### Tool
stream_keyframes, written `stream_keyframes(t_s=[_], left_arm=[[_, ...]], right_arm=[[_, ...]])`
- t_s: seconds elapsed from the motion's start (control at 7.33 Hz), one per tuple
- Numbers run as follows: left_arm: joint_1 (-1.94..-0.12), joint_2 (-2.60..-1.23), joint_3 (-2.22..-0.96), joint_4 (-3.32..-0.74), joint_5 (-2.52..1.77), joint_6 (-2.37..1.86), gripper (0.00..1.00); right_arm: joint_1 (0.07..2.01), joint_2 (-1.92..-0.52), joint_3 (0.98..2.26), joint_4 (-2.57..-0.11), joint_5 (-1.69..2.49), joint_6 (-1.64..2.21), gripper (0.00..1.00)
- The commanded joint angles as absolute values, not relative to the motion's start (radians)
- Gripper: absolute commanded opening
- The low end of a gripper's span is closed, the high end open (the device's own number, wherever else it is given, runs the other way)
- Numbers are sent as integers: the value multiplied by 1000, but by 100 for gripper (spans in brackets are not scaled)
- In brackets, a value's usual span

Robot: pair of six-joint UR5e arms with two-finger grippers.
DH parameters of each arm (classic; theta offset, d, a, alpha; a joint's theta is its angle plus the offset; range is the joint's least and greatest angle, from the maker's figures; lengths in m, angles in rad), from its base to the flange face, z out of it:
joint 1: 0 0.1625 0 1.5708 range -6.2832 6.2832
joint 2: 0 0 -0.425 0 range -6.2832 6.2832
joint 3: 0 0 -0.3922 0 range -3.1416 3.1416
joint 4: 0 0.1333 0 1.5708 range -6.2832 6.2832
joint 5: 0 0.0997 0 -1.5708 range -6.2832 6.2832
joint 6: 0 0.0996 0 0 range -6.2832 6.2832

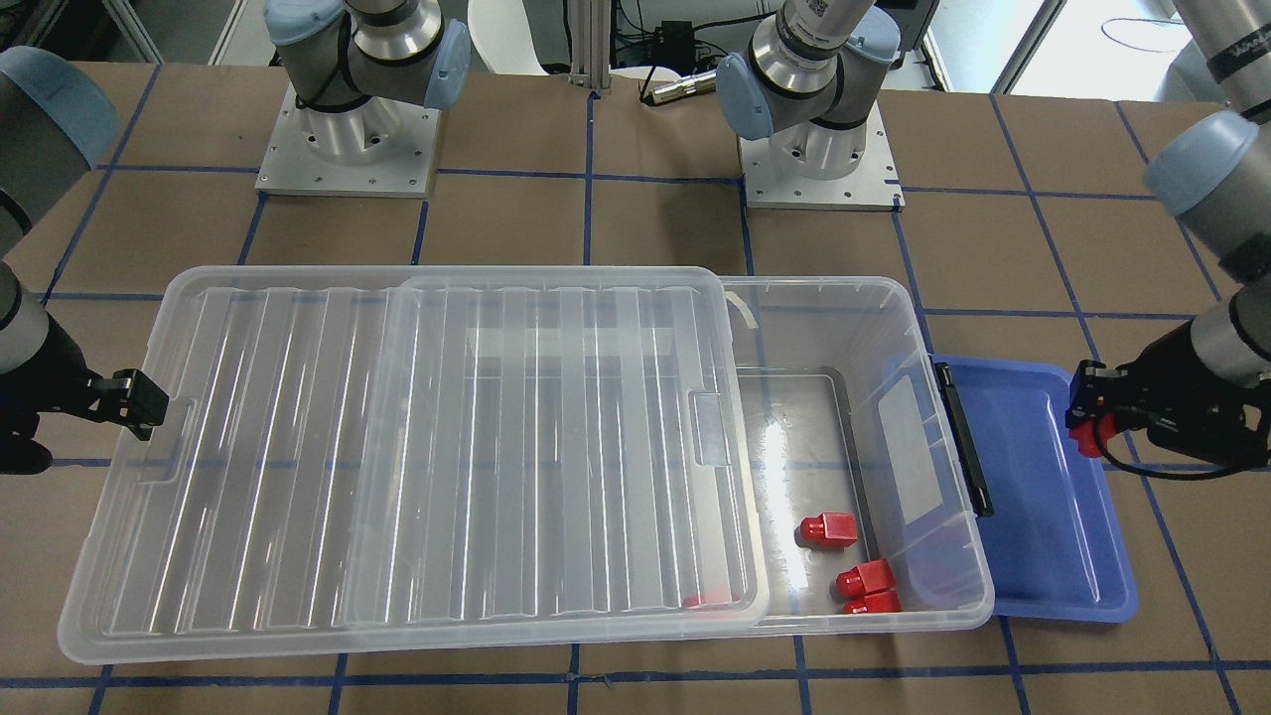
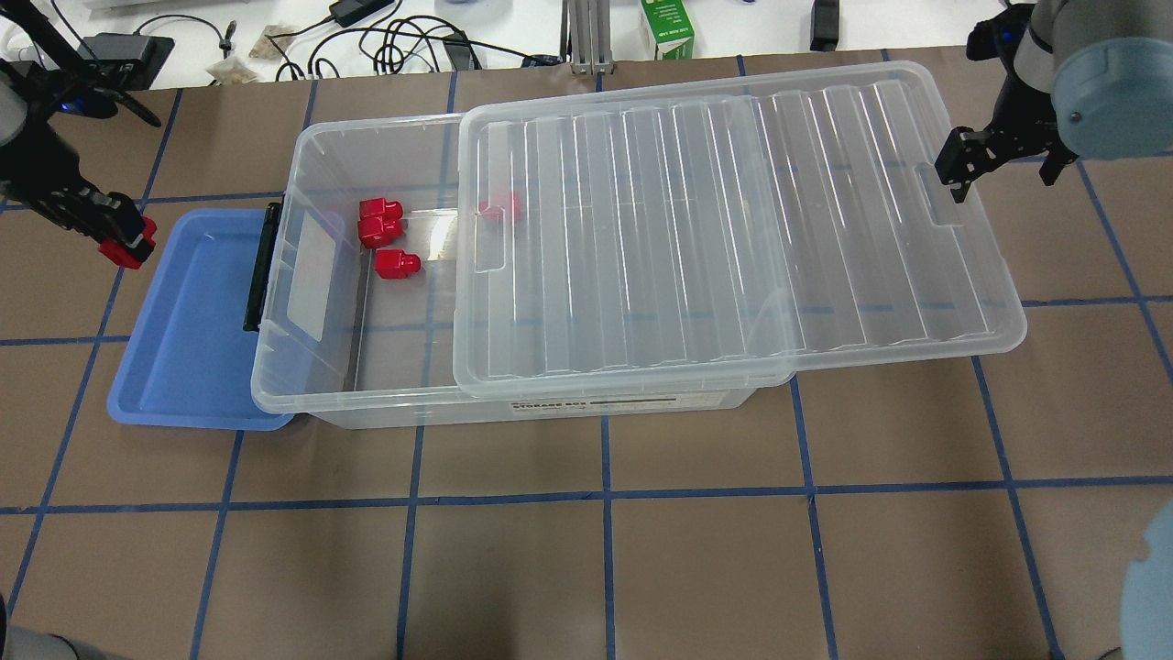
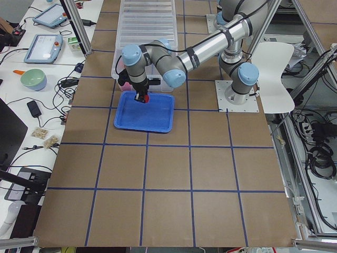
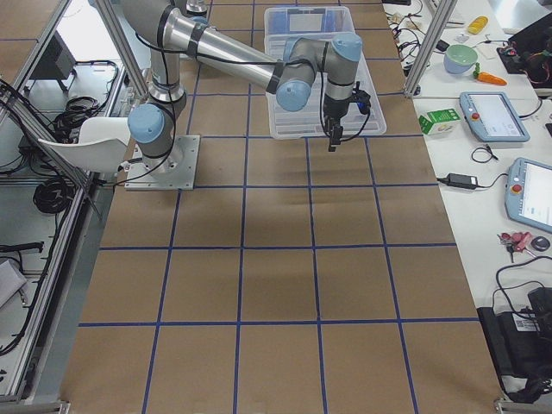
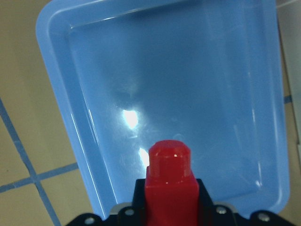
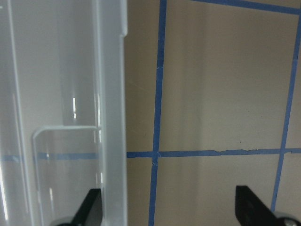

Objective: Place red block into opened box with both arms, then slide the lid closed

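Note:
My left gripper (image 2: 128, 240) is shut on a red block (image 5: 169, 181), whose stub points out past the fingers. It hangs over the outer edge of the blue tray (image 5: 188, 84), away from the box. The clear box (image 2: 302, 376) lies across the table with its black bar (image 2: 260, 266) beside the tray. Its ribbed lid (image 2: 696, 220) is slid toward my right and leaves the left end uncovered. Three red blocks (image 2: 378, 223) lie in that uncovered end, and another (image 2: 500, 210) shows under the lid. My right gripper (image 2: 960, 167) stands open at the lid's far notch (image 2: 944, 197), one finger (image 6: 92, 207) against the rim.
The blue tray (image 1: 1053, 556) holds nothing and is partly tucked under the box's end. Brown table with blue tape lines lies in front of the box. Cables, a green carton (image 2: 667, 27) and tablets sit on the side benches beyond the table edge.

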State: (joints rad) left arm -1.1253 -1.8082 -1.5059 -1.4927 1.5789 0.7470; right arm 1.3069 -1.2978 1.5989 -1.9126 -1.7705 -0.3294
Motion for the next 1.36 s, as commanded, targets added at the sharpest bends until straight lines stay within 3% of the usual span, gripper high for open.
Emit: stream_keyframes(t_s=[0.0,0.41,0.95,1.23], left_arm=[[-1268,-1738,-1488,-1551,1578,555,16],[-1445,-1747,-1514,-1540,1575,284,16],[-1469,-1727,-1808,-1188,1566,240,15],[-1506,-1746,-1874,-1118,1565,165,15]], right_arm=[[1289,-1299,1598,-1911,-1770,-348,100],[1295,-1316,1600,-1896,-1753,-338,100],[1304,-1353,1530,-1891,-1685,-334,100],[1304,-1377,1529,-1835,-1663,-327,100]])
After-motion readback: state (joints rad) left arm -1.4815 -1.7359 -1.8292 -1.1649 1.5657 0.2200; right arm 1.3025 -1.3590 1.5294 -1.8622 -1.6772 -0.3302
